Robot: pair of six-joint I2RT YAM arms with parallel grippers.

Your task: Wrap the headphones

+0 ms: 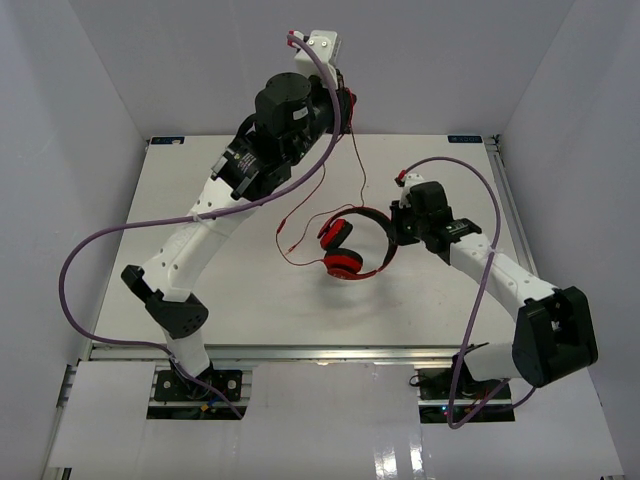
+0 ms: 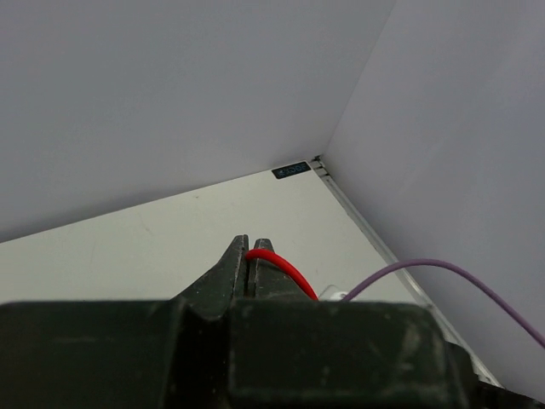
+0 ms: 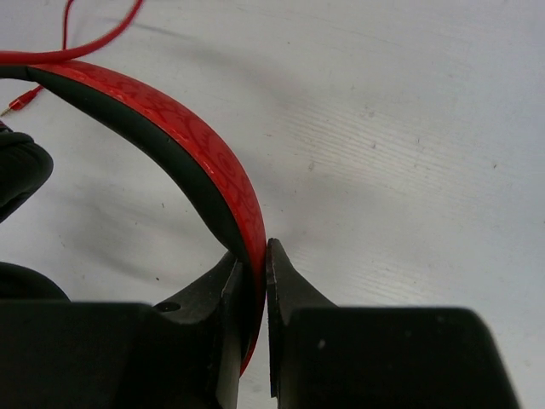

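Beyond red cable [image 2: 281, 268], illegible corner label [image 2: 291, 169]

Headband [image 3: 183, 128]: outer face is glossy red plastic, with a faint embossed pattern seen in it; inner lining is matt black.
Ear cups [image 1: 343, 264]: red and smooth, a slight sheen noted.
Pad [image 3: 17, 170]: black, dull, soft-looking.
Cable [image 2: 285, 268]: thin red sheath, smooth, lightly glossy.
Right end effector [image 3: 253, 251] and left end effector [image 2: 248, 249]: matt black plastic, finely grained, edges a little paler.
Surface [image 3: 409, 128]: matt white, streaked with fine grain lines and dotted with small dark specks.
Arms [image 1: 200, 235]: smooth white plastic shells, black joints of semi-matt finish.
Arm cables [image 2: 426, 261]: purple, smooth-sheathed.
Walls [image 2: 170, 85]: flat pale grey, matt, no texture made out.
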